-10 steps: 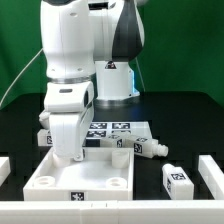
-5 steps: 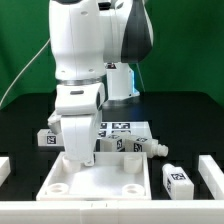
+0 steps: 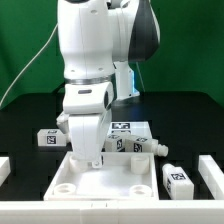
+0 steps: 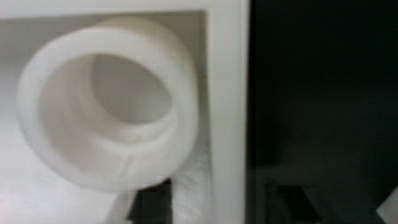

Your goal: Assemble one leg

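Note:
The large white square tabletop [image 3: 120,183] lies at the front of the black table. My gripper [image 3: 91,160] is at its far rim, toward the exterior view's left. In the wrist view my gripper [image 4: 217,205] straddles the rim wall [image 4: 222,90], one dark finger [image 4: 150,204] inside and one outside, starting to open. A round screw socket [image 4: 107,105] sits just inside the rim. Small white tagged legs lie around: one [image 3: 48,138] at the exterior view's left, one [image 3: 178,178] at its right, and two [image 3: 146,146] behind the tabletop.
The marker board [image 3: 128,127] lies behind the tabletop, partly hidden by my arm. White bars stand at the exterior view's left edge [image 3: 5,168] and right edge [image 3: 212,172]. My arm's white base stands at the back.
My arm and the tabletop have moved together toward the exterior view's right. The loose legs have stayed where they were.

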`<state>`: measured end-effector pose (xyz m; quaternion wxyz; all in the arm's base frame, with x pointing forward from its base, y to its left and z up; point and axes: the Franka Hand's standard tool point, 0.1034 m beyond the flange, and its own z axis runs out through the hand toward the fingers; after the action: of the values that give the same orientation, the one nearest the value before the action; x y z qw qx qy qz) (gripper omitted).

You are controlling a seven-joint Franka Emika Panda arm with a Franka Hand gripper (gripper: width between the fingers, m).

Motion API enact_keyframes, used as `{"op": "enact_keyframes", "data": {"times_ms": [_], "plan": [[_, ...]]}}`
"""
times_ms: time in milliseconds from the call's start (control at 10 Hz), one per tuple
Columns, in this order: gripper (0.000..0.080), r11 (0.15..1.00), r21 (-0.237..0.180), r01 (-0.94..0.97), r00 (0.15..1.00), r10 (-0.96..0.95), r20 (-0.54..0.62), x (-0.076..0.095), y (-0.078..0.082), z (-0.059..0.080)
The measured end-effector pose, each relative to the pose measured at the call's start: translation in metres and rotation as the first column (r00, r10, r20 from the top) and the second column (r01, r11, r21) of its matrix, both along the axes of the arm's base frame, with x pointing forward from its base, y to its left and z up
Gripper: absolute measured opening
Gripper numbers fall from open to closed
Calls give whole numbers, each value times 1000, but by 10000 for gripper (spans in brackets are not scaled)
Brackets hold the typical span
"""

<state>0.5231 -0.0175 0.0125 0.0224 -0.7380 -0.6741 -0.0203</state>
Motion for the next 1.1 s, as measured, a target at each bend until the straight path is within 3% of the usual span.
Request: {"op": "enact_keyframes", "data": {"times_ms": [100, 200, 300, 400, 700, 1000, 1100], "plan": [[518, 1000, -2, 14, 1000, -14, 5, 1, 1, 4], [518, 1000, -4, 30, 999, -30, 11, 0, 1, 10], [608, 998, -8, 61, 998, -61, 20, 1, -1, 19], [641, 995, -13, 95, 995, -94, 35, 3, -6, 30], [647, 977, -21, 214, 975, -213, 64, 0, -24, 52], [649, 969, -17, 246, 968, -245, 56, -1, -22, 49], [649, 938, -11, 347, 937, -346, 51, -1, -21, 49]]}}
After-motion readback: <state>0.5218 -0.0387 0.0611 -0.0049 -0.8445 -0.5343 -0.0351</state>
